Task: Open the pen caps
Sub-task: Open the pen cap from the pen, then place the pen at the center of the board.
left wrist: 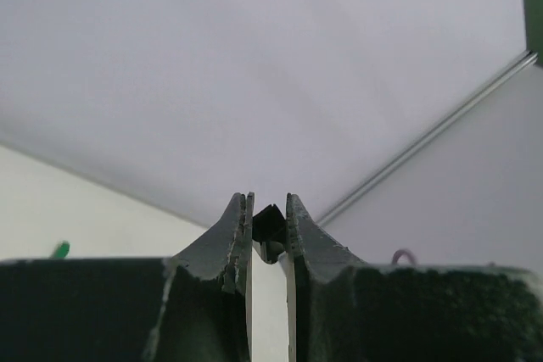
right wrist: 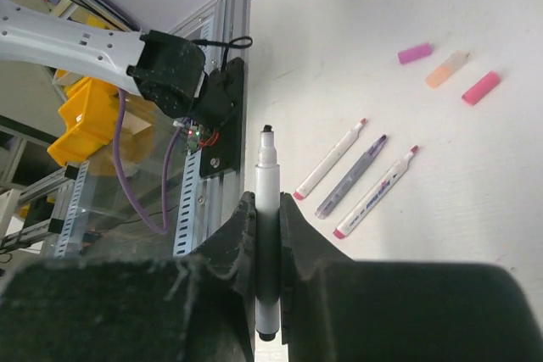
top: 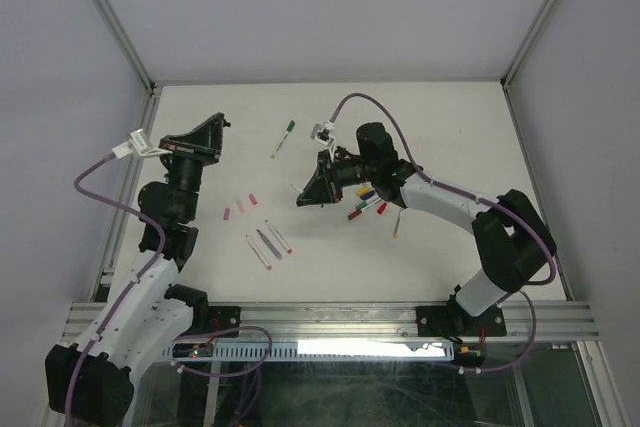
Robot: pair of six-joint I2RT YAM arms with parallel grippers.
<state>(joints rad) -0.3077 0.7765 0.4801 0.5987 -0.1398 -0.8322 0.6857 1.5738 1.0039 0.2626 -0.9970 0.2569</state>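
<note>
My right gripper (top: pixel 305 197) (right wrist: pixel 264 203) is shut on a grey-barrelled pen (right wrist: pixel 267 177), held above the table; the pen's black tip is bare. My left gripper (top: pixel 218 125) (left wrist: pixel 270 203) is raised at the left. Its jaws are nearly together, pinching a small black pen cap (left wrist: pixel 270 223) at the tips. Three uncapped pens (top: pixel 268 244) (right wrist: pixel 352 175) lie side by side on the table. Loose pen caps lie nearby: purple (right wrist: pixel 415 53), peach (right wrist: pixel 447 69) and pink (right wrist: pixel 480 88). A green-capped pen (top: pixel 282 139) lies farther back.
A cluster of pens with red, yellow and blue ends (top: pixel 368 202) lies under the right forearm, and one more pen (top: pixel 398 225) lies beside it. The aluminium rail (top: pixel 330 319) runs along the near table edge. White walls close off the back and both sides.
</note>
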